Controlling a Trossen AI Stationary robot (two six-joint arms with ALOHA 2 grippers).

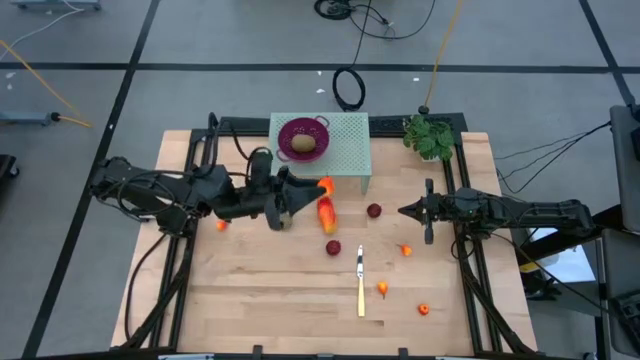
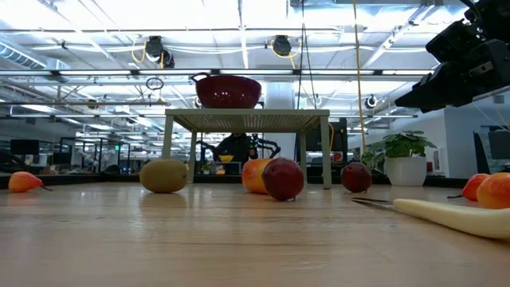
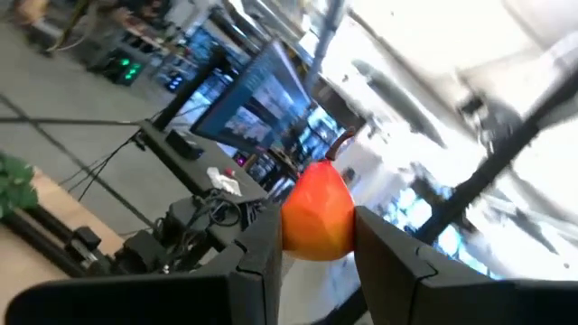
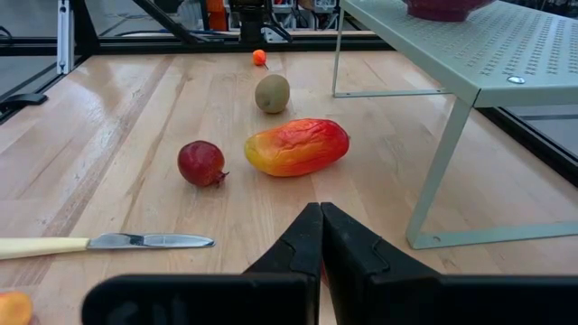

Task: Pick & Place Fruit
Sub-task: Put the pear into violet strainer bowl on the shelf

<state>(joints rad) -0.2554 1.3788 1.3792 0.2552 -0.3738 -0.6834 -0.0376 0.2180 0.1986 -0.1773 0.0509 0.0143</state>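
Note:
My left gripper [image 1: 316, 188] hangs above the table, just in front of the green rack [image 1: 345, 150], shut on a small orange fruit piece [image 3: 318, 212]. Below it on the wood lie the red-orange oblong fruit [image 1: 327, 213] and a brown-green oval [image 4: 272, 93]. A second oval [image 1: 304, 145] rests in the purple colander [image 1: 290, 128] on the rack. Two dark red balls [image 1: 374, 210] [image 1: 333, 248] and several tiny orange pieces, one of them [image 1: 406, 250], lie on the table. My right gripper [image 4: 320, 217] is shut, low at the right, touching nothing. My left gripper pinches the orange piece by its two opposite sides [image 3: 291, 226] between the two fingers. The fingers lie about level and point toward the table's right side. The piece is lifted clear of the table, and its thin stem [image 3: 340, 143] sticks out beyond the fingertips.
A yellow-handled knife [image 1: 360, 282] lies at the middle front. A potted plant [image 1: 430, 135] stands at the back right. The rack's legs [image 4: 438, 181] stand close to the oblong fruit. Bare wood stretches along the near left of the table.

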